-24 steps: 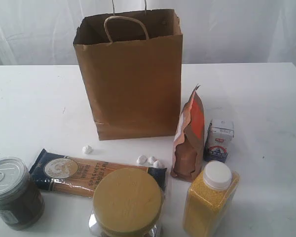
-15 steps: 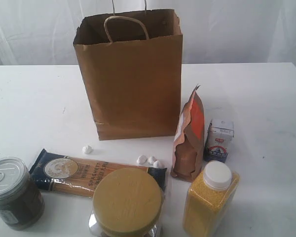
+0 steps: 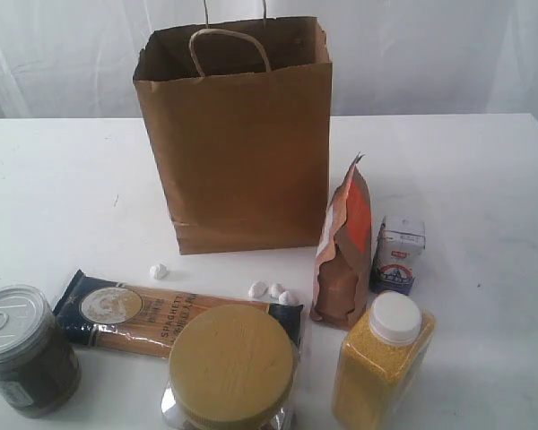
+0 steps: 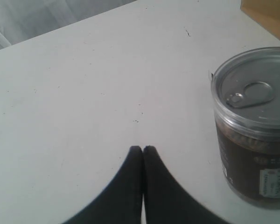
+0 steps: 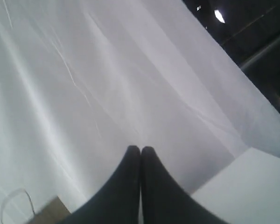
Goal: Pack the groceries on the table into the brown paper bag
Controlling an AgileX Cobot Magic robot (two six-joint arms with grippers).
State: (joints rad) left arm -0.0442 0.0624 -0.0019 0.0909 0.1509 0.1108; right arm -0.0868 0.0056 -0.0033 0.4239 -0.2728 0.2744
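Note:
The brown paper bag [image 3: 238,134] stands open and upright at the middle of the white table [image 3: 63,188]. In front of it lie the navy spaghetti packet [image 3: 152,313], the dark tin can [image 3: 22,349], the clear jar with a tan lid [image 3: 231,367], the orange-brown pouch [image 3: 343,251], the small white-blue carton [image 3: 399,253] and the yellow-grain bottle [image 3: 383,358]. Neither arm shows in the exterior view. My left gripper [image 4: 143,148] is shut and empty over bare table, apart from the tin can [image 4: 252,126]. My right gripper [image 5: 140,148] is shut, pointing at a white curtain.
Small white pebble-like bits [image 3: 273,290] lie between the bag and the spaghetti packet, one more [image 3: 159,270] to the left. A white curtain [image 3: 430,54] hangs behind the table. A bag handle [image 5: 14,200] and the table corner [image 5: 252,186] show in the right wrist view.

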